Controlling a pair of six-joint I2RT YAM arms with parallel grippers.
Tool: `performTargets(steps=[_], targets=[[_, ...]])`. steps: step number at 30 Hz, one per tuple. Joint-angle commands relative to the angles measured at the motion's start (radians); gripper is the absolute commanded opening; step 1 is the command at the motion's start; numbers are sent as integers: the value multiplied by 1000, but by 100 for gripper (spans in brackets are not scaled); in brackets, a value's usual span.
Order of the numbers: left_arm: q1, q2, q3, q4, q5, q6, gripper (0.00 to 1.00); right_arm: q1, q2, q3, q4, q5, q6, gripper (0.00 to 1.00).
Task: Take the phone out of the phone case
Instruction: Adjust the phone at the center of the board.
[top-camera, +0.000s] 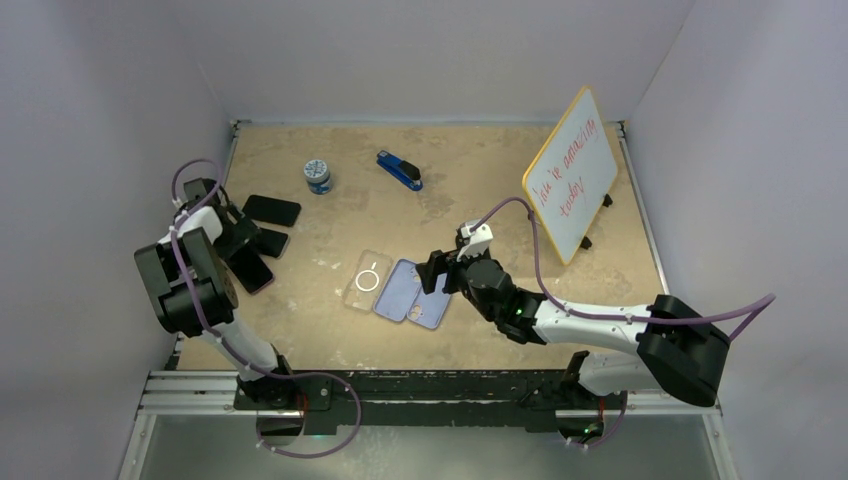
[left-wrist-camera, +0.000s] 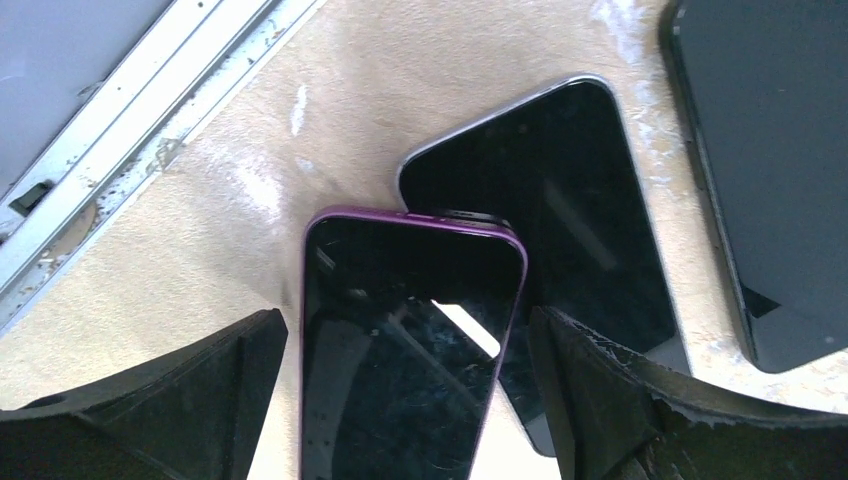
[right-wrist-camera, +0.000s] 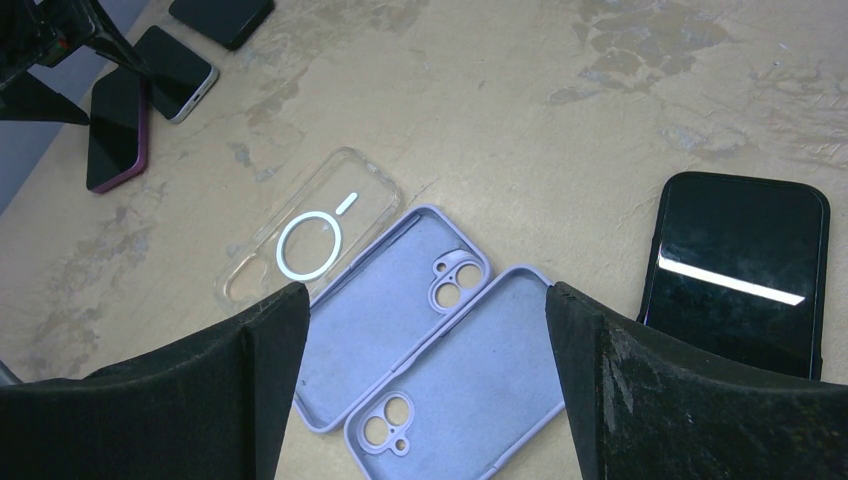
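Note:
A phone in a purple case lies screen up on the table, partly over a silver-edged phone. My left gripper is open, with one finger on each side of the purple-cased phone and a gap to it on both sides. It is at the left of the top view. My right gripper is open and empty above two empty lavender cases. A clear case lies beside them. A phone in a black case lies to the right of the lavender cases.
Another black phone lies to the right of the left gripper. A metal rail runs along the table's left edge. A small jar, a blue stapler and a propped whiteboard stand at the back.

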Motion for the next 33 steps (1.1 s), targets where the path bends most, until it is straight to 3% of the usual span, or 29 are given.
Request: performTargets(steps=[1, 19, 33], targets=[[18, 6, 23, -21, -59, -14, 96, -2, -8, -3, 22, 13, -17, 89], [139, -130, -118, -15, -1, -82, 96, -2, -32, -8, 24, 6, -15, 89], [140, -289, -385, 234, 334, -304, 97, -2, -33, 0, 5, 3, -18, 89]])
